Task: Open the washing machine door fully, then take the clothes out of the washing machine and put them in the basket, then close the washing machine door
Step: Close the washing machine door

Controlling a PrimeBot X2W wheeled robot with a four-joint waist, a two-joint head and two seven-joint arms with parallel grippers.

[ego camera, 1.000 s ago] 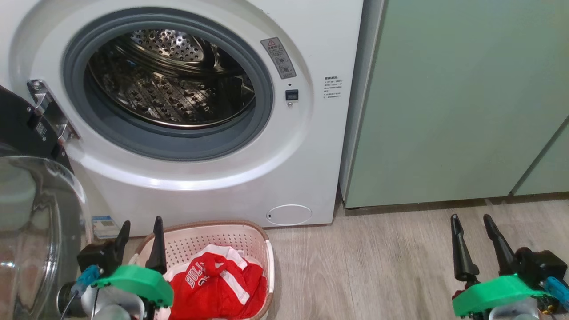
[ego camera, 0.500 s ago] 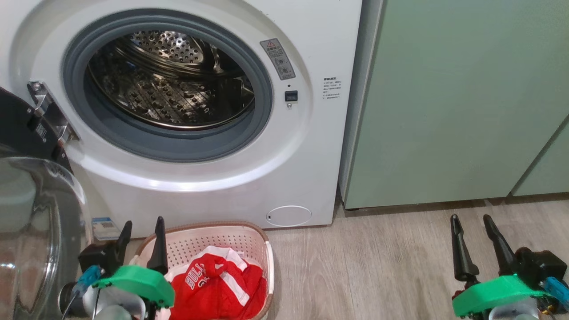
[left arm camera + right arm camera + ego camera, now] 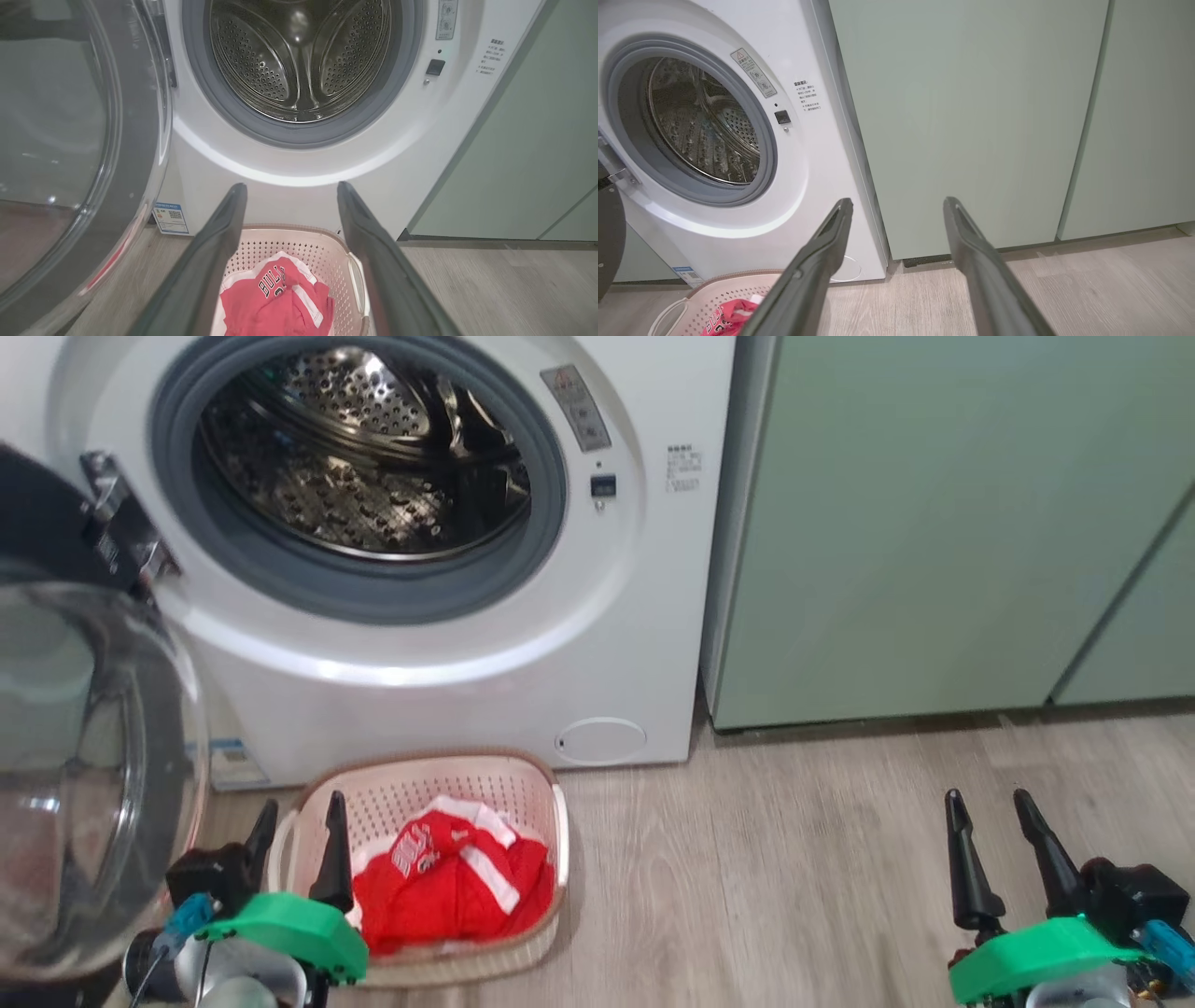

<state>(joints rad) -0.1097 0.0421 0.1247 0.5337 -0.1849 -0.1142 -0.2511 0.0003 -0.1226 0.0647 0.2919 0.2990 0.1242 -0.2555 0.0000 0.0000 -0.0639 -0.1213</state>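
Left hand [image 3: 303,800], right hand [image 3: 986,793] gape empty; one basket [image 3: 429,762] holds clothes [image 3: 448,887].

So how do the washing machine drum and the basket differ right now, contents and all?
The drum of the washing machine shows bare perforated steel, nothing visible inside; the basket holds the clothes, a red heap. The drum is a round, forward-facing opening with the washing machine door swung open on the left; the basket is rectangular, open upward, on the floor in front. Both have perforated walls.
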